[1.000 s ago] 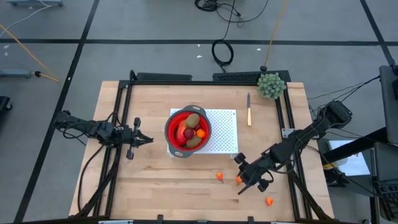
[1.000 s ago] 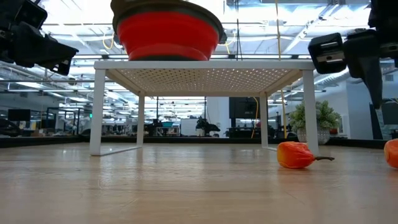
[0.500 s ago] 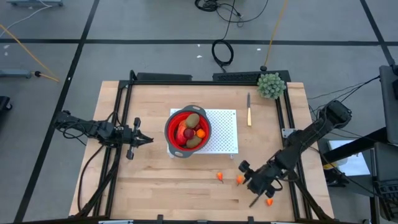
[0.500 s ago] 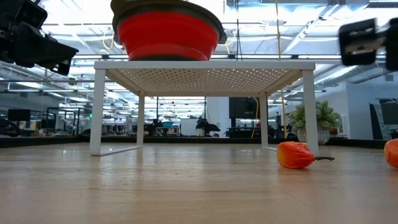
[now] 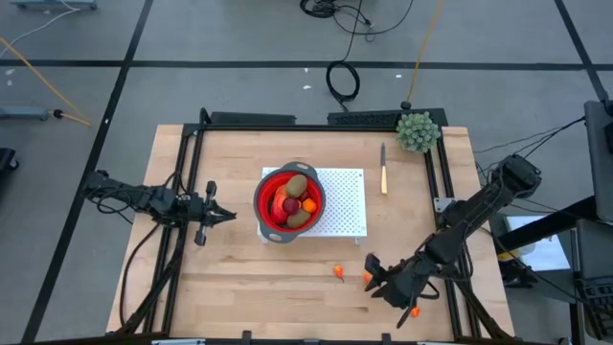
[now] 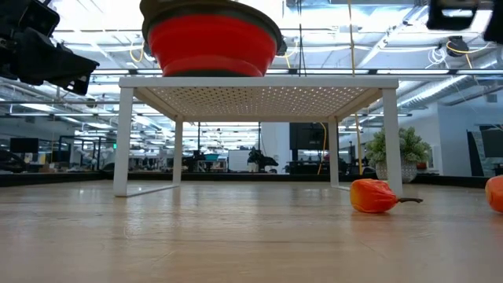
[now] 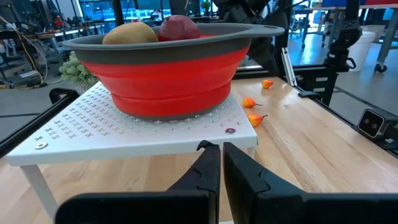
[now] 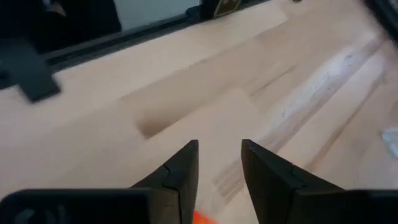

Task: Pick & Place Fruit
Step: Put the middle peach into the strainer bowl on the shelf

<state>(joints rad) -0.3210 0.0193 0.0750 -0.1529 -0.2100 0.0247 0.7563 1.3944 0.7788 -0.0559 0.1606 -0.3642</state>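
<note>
A red bowl [image 5: 289,203] holding brown kiwis, a dark red ball and an orange piece stands on a white perforated rack [image 5: 347,206]. Three small orange fruit bits lie on the table: one [image 5: 338,271], a second [image 5: 368,277] and a third [image 5: 414,310] by the near edge. My right gripper [image 5: 376,276] hangs open over the table, right beside the second bit; its fingers [image 8: 186,158] have nothing between their tips, and an orange bit [image 8: 202,218] shows low behind them. My left gripper [image 5: 218,214] waits shut, level, left of the rack.
A slim wooden-handled knife [image 5: 383,169] lies right of the rack and a green bushy ball [image 5: 418,131] sits at the far right corner. Black frame rails [image 5: 442,206] run along the table's sides. Bare wood lies along the near left.
My right gripper has swung toward the table's near edge and rolled about its own axis, leaving most of the low view. The orange bits lie where they were.
</note>
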